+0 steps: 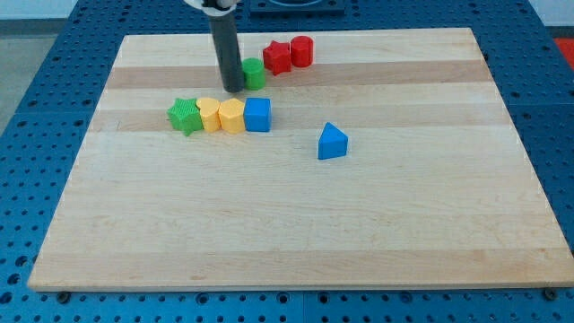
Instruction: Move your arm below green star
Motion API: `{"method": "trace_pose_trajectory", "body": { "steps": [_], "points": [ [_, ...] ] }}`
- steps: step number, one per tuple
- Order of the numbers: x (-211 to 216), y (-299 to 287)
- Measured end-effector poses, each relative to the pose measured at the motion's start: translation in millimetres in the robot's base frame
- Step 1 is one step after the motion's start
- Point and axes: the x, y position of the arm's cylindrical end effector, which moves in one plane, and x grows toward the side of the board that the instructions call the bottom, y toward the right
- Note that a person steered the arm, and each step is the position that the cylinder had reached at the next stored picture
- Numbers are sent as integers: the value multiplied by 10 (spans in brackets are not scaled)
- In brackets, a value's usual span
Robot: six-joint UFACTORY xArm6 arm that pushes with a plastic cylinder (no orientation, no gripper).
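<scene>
So the key thing here: the green star (185,116) sits at the left end of a little row on the wooden board (296,233), and the tip (233,89) is up and to the view's right of it, near but not touching. To get below the star, the rod has to travel toward the view's left and down toward the view's bottom, and the row is kind of in the way.

That row runs left to right: green star, then a yellow heart-ish block (209,115), another yellow block (232,116) whose shape is hard to call, and a blue cube (257,114), all touching or nearly so. The tip is just above the second yellow one.

There's no gripper on this thing, just a plain dark rod, so nothing to open or close and it holds nothing. Its lower end sits right beside a small green block (255,74) on its right, looks like touching, though the shape is partly hidden. Further right are a red star (278,56) and a red cylinder-like block (301,50). A blue triangle (332,142) sits off alone.

Best guess: swinging around the star's left side beats plowing through the row.
</scene>
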Motion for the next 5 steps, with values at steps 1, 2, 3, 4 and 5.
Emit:
{"method": "trace_pose_trajectory", "body": {
  "steps": [1, 2, 3, 4, 5],
  "points": [
    [-207, 165],
    [-326, 192],
    [-222, 161],
    [-8, -213],
    [-1, -585]
  ]
}}
